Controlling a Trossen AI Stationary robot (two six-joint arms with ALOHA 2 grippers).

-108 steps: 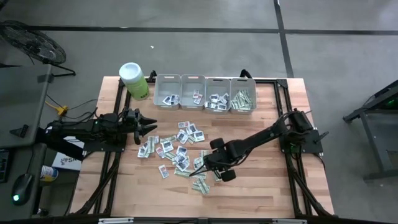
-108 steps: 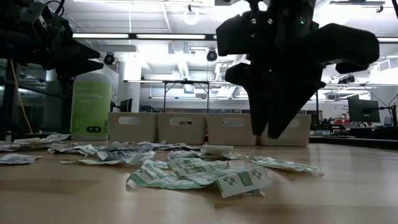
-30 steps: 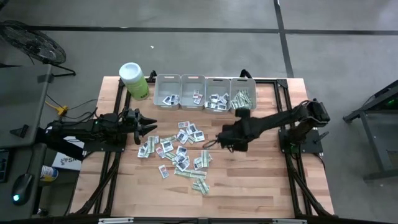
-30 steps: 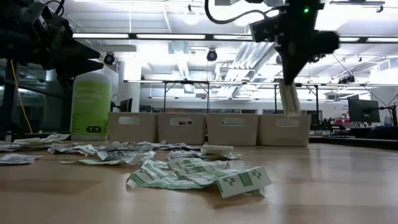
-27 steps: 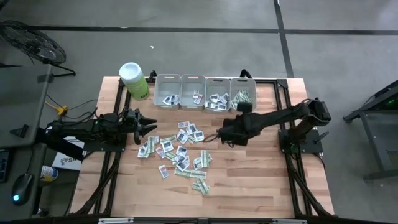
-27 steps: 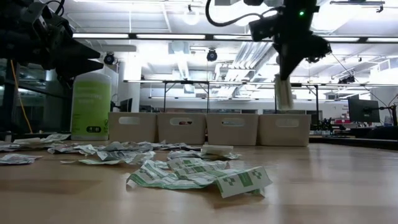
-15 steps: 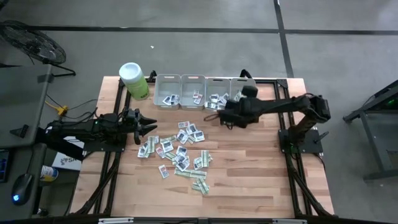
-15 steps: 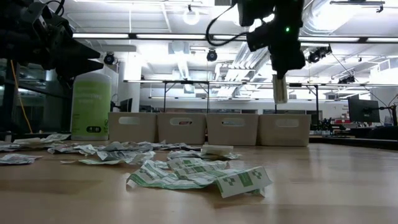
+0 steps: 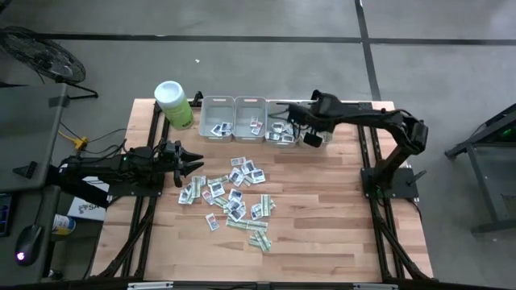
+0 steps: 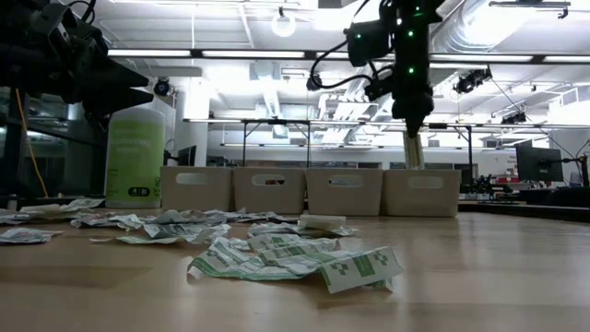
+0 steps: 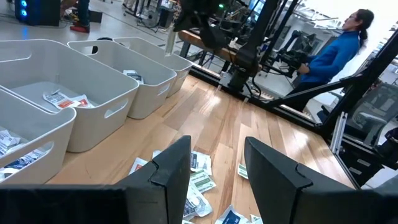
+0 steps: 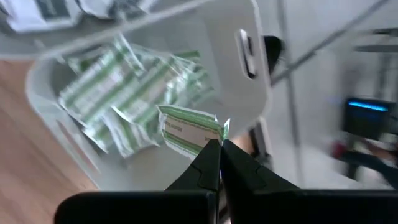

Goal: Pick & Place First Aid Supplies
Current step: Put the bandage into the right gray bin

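My right gripper (image 12: 219, 144): fingers pinched on one green-and-white strip packet (image 12: 189, 132), held above the rightmost grey bin (image 9: 314, 127), which already contained similar strips. My left gripper (image 9: 193, 162): fingers spread, nothing held, beside the loose packets (image 9: 232, 196) scattered mid-table (image 9: 339, 209).

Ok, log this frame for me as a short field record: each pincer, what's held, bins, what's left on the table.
right pincer: shut on green-and-white packet, above the rightmost bin
rightmost bin contents: green-and-white strips
left pincer: open, empty, waiting at the left of the table
other bins: three, holding squarish white packets
loose packets: scattered mid-table
canister: upright, left of the bins
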